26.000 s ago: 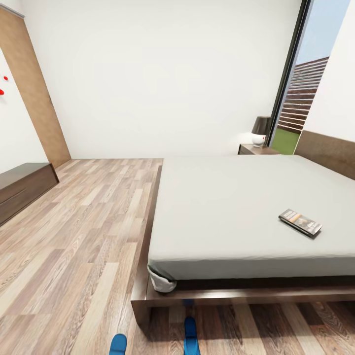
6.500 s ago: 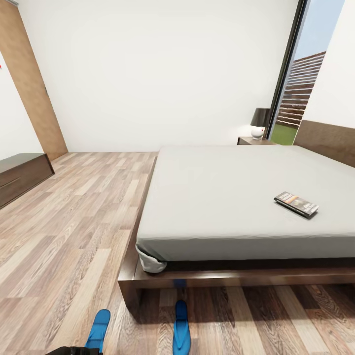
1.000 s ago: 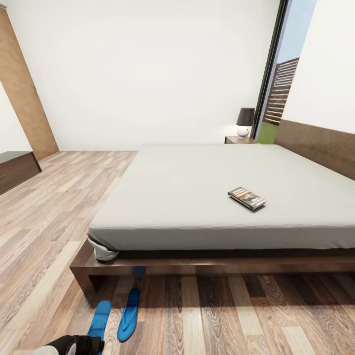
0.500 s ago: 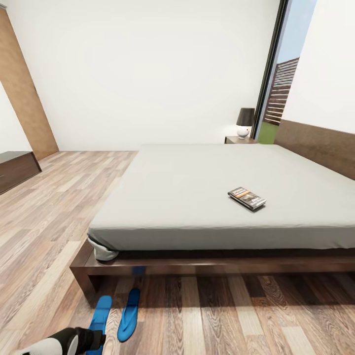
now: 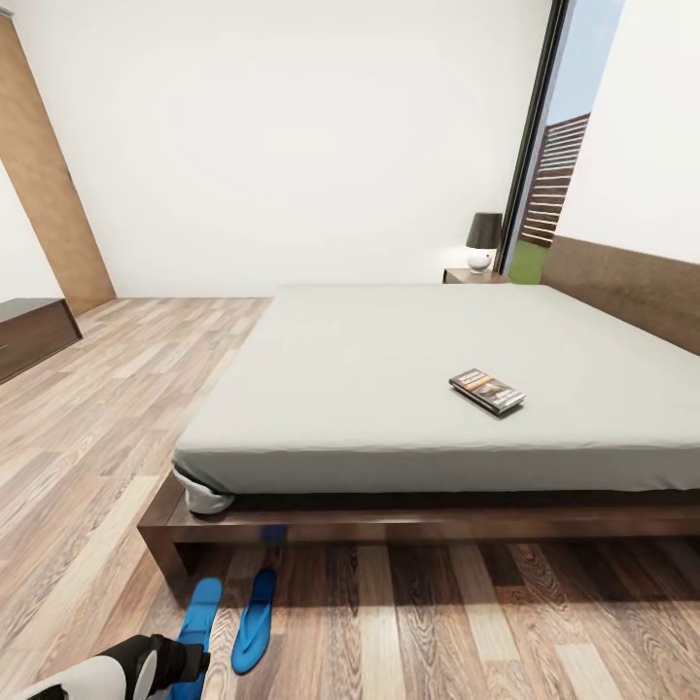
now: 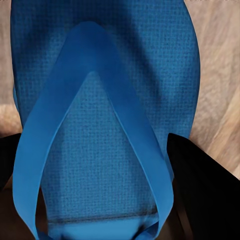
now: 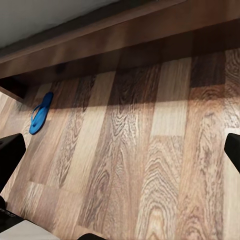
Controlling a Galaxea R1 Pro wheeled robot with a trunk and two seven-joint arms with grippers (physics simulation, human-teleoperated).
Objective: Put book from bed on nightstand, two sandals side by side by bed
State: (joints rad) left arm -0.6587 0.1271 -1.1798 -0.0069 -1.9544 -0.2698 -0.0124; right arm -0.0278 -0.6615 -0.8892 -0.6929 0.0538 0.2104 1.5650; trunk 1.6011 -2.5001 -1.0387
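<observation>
Wood floor (image 5: pixel 408 622): sandal (image 6: pixel 100 100) between left tool (image 6: pixel 107 200) fingers.

a home bedroom: large bed (image 5: pixel 428 379), lamp (image 5: pixel 483 239) on nightstand (image 5: pixel 473 277), wood floor (image 5: pixel 107 418).

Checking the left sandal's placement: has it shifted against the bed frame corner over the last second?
Yes. The bright blue left sandal slid slightly toward the dark wooden bed frame corner.

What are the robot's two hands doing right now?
Left gripper: closed, fingers either side of a flat bright blue sandal, gripping it.
Right gripper: open, empty, over the brown wooden floor.
</observation>
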